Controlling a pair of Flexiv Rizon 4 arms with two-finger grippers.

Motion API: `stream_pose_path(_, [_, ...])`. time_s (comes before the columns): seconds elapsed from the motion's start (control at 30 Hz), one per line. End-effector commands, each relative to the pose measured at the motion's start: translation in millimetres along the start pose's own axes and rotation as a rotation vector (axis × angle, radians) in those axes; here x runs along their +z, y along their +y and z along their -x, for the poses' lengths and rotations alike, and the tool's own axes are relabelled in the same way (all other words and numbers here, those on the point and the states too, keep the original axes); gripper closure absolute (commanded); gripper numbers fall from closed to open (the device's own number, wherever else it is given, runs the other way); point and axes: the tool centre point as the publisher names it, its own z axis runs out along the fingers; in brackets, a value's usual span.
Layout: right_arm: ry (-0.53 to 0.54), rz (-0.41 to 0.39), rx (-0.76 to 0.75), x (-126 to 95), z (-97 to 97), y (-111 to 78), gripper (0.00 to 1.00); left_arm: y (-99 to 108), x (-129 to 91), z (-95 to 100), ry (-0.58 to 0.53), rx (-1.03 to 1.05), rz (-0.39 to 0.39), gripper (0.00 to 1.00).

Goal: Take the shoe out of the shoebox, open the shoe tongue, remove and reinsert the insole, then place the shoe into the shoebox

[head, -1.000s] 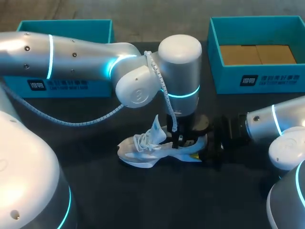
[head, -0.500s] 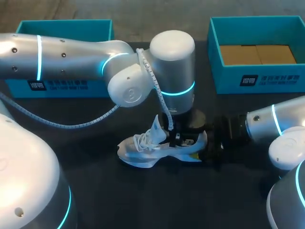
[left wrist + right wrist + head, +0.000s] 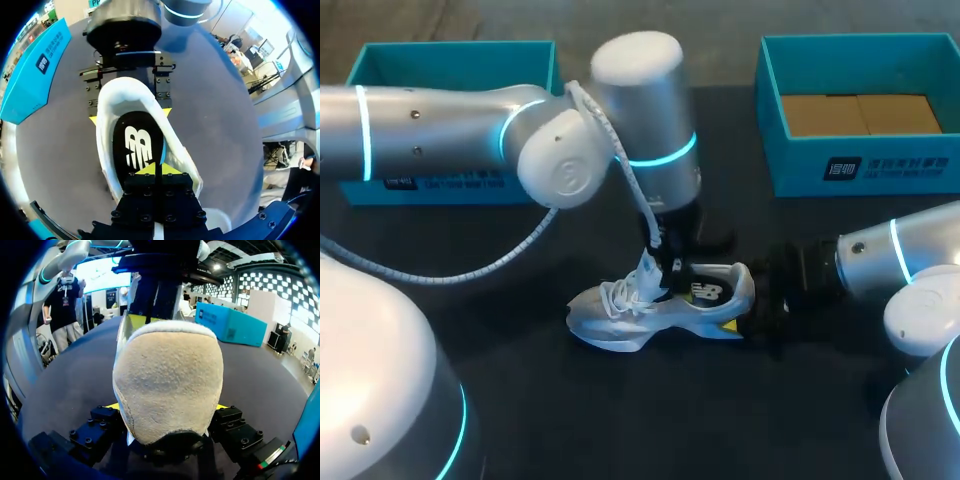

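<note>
Plainly one shoe [image 3: 660, 308] (perhaps two shoeboxes [image 3: 790, 165]).

Shoe [image 3: 620, 318] on table [image 3: 720, 420], before 2 shoeboxes [image 3: 790, 165].

Dark table [image 3: 620, 420], close to black from above, matte and plain. Spans the head view from the near side to a straight far edge. Lies flat and even, a shade greyer toward the near left. Takes light from overhead, spread wide rather than in a sharp pool. Carries soft, blurred shadows. Turns a paler grey-violet in the left wrist view, smooth, with a broad gentle glow across it. Shows as dark grey in the right wrist view, lighter where the overhead light glances off it farther out, darker close in. Same plain covering in all three views.
</note>
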Motion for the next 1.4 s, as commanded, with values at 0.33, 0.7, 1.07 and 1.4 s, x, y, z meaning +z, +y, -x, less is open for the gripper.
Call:
stream_pose_path(0.33, [-0.001, -0.007, 0.001, 2, 0.5, 0.7, 1.00, 7, -19, 4.8, 0.061, 0.017, -0.114, 1.00])
stream_pose_path(0.7, [-0.001, -0.007, 0.001, 2, 0.5, 0.7, 1.00, -5, -31, 0.4, 0.125, 0.075, -0.220, 1.00])
stream_pose_path(1.07, [-0.001, -0.007, 0.001, 2, 0.5, 0.7, 1.00, -25, -33, -1.3, 0.150, 0.121, -0.282, 1.00])
stream_pose_path(1.4, [-0.001, -0.007, 0.001, 2, 0.5, 0.7, 1.00, -41, -23, 0.0, 0.169, 0.146, -0.293, 1.00])
